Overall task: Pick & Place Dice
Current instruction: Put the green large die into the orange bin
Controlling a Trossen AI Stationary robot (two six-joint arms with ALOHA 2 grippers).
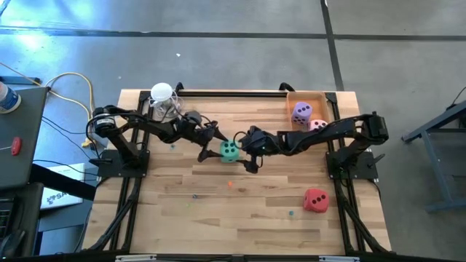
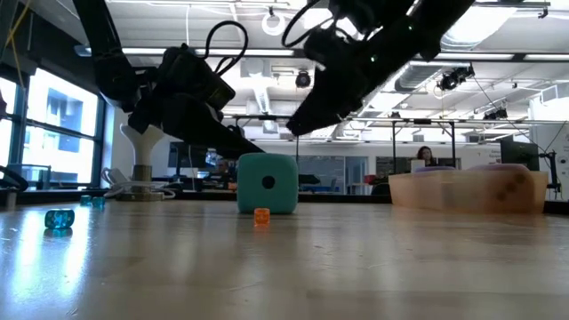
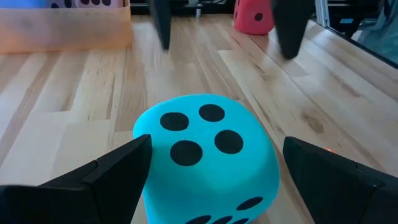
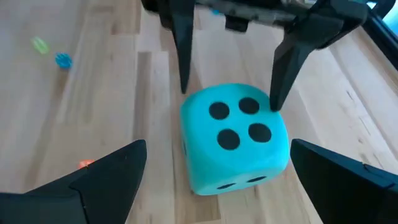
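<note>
- Both sets of fingers are held wide apart and nothing is clamped: the left gripper (image 1: 213, 143) is placed on one side of the mint green die (image 1: 229, 151) and the right gripper (image 1: 247, 149) on the other, near the middle of the surface (image 1: 218, 218).
- In the left wrist view the left arm's fingers (image 3: 93, 183) are seen flanking the die without touching it; the same is shown for the right arm's fingers (image 4: 102, 177) in its wrist view.
- Two dice, purple (image 1: 301, 112) and pink (image 1: 317, 125), are already lodged in the orange plastic tray (image 1: 331, 109) at the far right corner, so about half the work is judged done.
- Left to be moved are the mint green die and the red die (image 1: 314, 200), which is set near the right edge toward the near side.
- Soft, foam-like cubes with rounded corners and dark round pips are shown; four pips are turned upward on the green one.
- Pale, glossy wooden planks make up the surface, with tiny coloured beads (image 2: 261, 217) scattered over it.
</note>
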